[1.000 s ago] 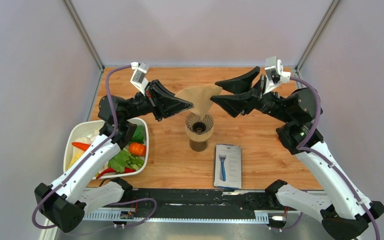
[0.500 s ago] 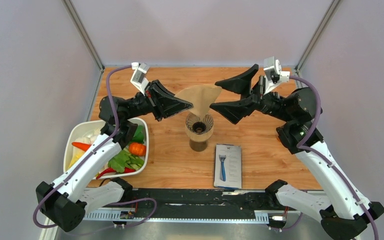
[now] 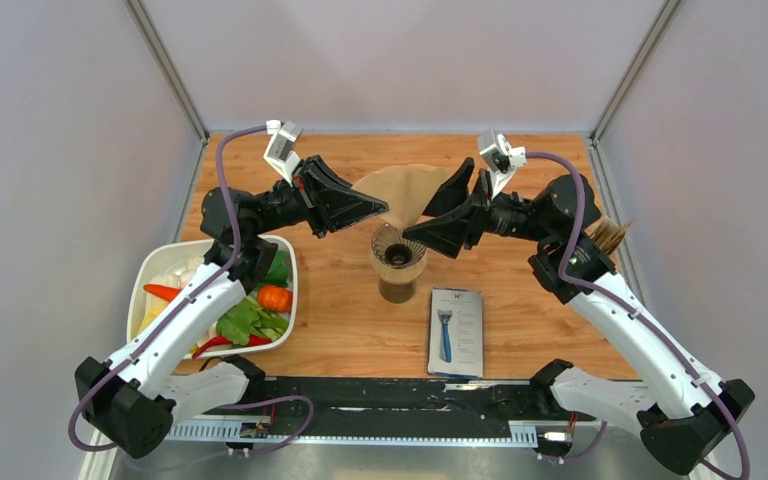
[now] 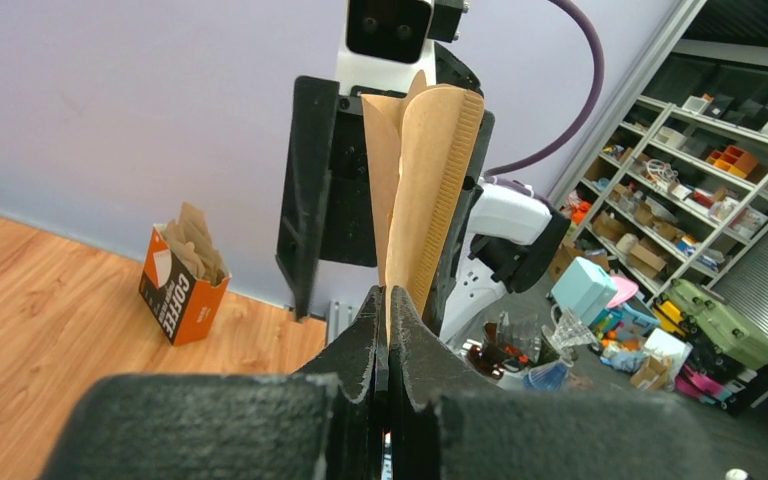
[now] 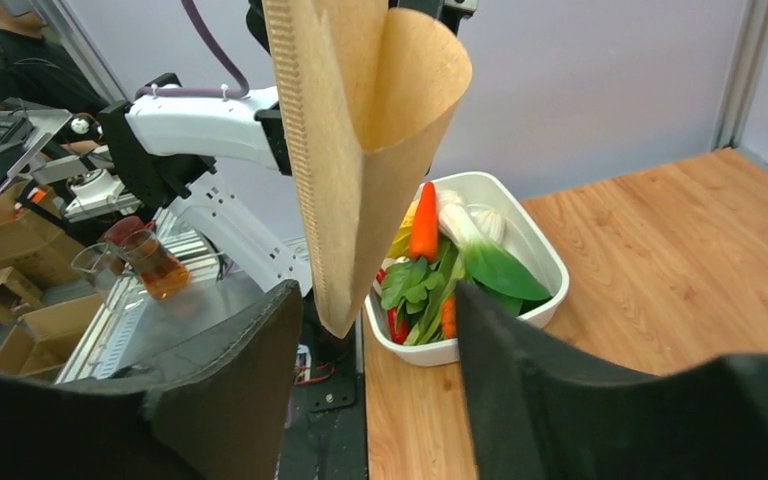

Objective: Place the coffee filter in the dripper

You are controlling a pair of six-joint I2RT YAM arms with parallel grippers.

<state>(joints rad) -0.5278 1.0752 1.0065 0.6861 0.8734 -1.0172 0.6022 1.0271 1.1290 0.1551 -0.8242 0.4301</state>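
The coffee filter (image 3: 402,193) is a light-tan paper cone held in the air just above and behind the dripper (image 3: 399,256), its tip pointing down toward the rim. My left gripper (image 3: 380,208) is shut on the filter's left edge; in the left wrist view the paper (image 4: 422,185) rises from the closed tips (image 4: 387,296). My right gripper (image 3: 438,208) is open, its jaws on either side of the filter's right part and now closing. In the right wrist view the cone (image 5: 360,150) hangs between the open fingers. The dripper stands on a dark base at mid-table.
A white tray (image 3: 285,300) of vegetables sits at the left, also in the right wrist view (image 5: 545,260). A boxed razor (image 3: 456,331) lies in front of the dripper. An orange coffee-filter box (image 4: 181,283) stands at the right edge of the table, with paper filters (image 3: 608,235) showing there.
My right arm has lowered and turned its open jaws at the filter's right side. The left gripper and filter have stayed about where they were.
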